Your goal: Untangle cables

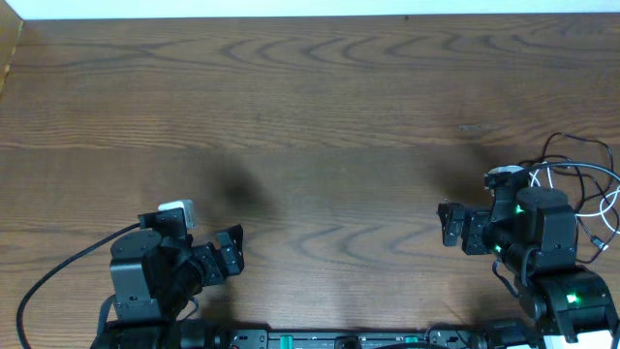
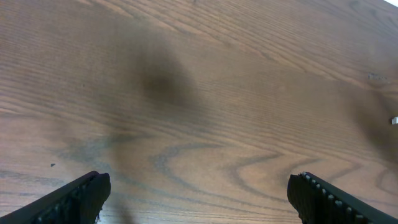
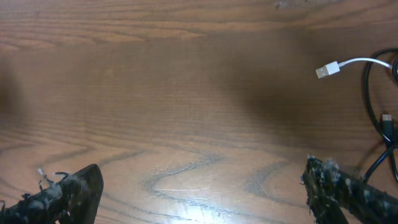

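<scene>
Start of untangling, nothing held yet.
Our left gripper (image 2: 199,194) and right gripper (image 3: 202,186) hang spread over the table (image 1: 310,116); the cables (image 1: 581,173) lie tangled beside the right arm (image 1: 544,242), so next we must reach there.

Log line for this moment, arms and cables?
left gripper open, holding nothing | right gripper open, holding nothing | cables tangled beside right arm, untouched | white plug on table

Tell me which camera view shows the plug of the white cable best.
The right wrist view: the plug of the white cable lies clear on the table, metal tip visible. The overhead view shows only white loops beside the right arm; the left wrist view shows no recognisable cable.
</scene>
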`<state>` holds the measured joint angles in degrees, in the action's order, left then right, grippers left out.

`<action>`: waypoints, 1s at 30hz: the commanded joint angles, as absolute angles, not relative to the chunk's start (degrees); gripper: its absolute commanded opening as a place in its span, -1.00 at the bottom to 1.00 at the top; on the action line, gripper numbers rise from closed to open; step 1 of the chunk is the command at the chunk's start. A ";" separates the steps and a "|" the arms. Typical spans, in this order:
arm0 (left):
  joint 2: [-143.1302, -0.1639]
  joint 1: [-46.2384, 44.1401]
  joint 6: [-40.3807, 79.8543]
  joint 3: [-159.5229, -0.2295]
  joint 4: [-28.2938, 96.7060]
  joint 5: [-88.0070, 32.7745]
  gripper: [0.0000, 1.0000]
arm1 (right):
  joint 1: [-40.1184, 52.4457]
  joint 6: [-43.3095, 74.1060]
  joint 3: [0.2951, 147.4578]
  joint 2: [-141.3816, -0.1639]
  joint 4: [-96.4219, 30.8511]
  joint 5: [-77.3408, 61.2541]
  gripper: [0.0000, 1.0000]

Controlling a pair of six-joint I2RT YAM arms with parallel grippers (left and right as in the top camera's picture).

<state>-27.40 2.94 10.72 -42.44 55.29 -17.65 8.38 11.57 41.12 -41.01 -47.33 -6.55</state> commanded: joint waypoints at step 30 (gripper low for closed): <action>-28.14 3.16 11.46 -42.09 55.05 -16.84 0.92 | 8.45 12.19 40.45 -40.53 -47.62 -5.93 0.99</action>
<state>-27.92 2.94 10.72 -42.44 55.13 -17.65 8.38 11.57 41.06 -41.17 -47.51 -6.52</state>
